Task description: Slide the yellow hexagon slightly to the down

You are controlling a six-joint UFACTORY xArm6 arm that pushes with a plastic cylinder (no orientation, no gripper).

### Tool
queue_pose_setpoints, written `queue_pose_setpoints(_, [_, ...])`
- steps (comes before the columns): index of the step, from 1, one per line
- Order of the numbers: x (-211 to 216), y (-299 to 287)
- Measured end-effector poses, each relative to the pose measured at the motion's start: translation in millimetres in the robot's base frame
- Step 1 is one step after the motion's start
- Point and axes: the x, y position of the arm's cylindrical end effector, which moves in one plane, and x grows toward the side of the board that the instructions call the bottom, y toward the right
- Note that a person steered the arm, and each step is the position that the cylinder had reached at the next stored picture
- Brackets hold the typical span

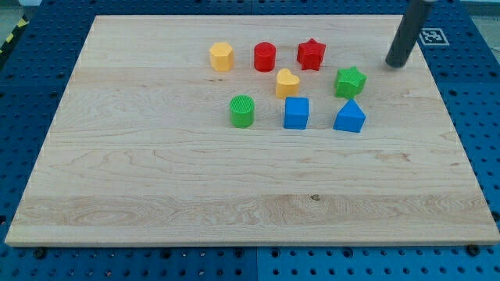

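The yellow hexagon-shaped plastic block [222, 56] sits near the tabletop's top edge, a little left of the middle, at the left end of a short row with the red cylinder block [265, 56] and the red star-shaped block [311, 53]. My tip [397, 64], the lower end of the straight dark rod that serves as the tool, stands near the tabletop's top right corner, well apart from the hexagon and roughly level with it. So the hexagon lies to the view's left of my tip, with both red blocks between them (a straight run across would strike those first). To send it down, I judge that my tip must get to the hexagon's top side, along the bare strip by the top edge.

The tool is a plain rod with nothing to spread or press together, and it touches no block.

The tabletop [156, 195] is pale, smooth wood with a visible grain. The blocks look like matt moulded plastic: a yellow heart [287, 82], a ribbed green cylinder [242, 111], a green star [351, 81], a blue cube [296, 112] and a blue triangular block [349, 117].
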Motion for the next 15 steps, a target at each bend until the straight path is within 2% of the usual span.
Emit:
queue_pose_setpoints(1, [-54,-44])
queue_pose_setpoints(3, [-66,-209])
queue_pose_setpoints(4, [-50,-261])
queue_pose_setpoints(5, [-17,-275])
queue_pose_setpoints(8, [-12,-347])
queue_pose_setpoints(12, [15,-321])
queue_pose_setpoints(13, [17,-355])
queue_pose_setpoints(14, [42,-408])
queue_pose_setpoints(15, [94,-402])
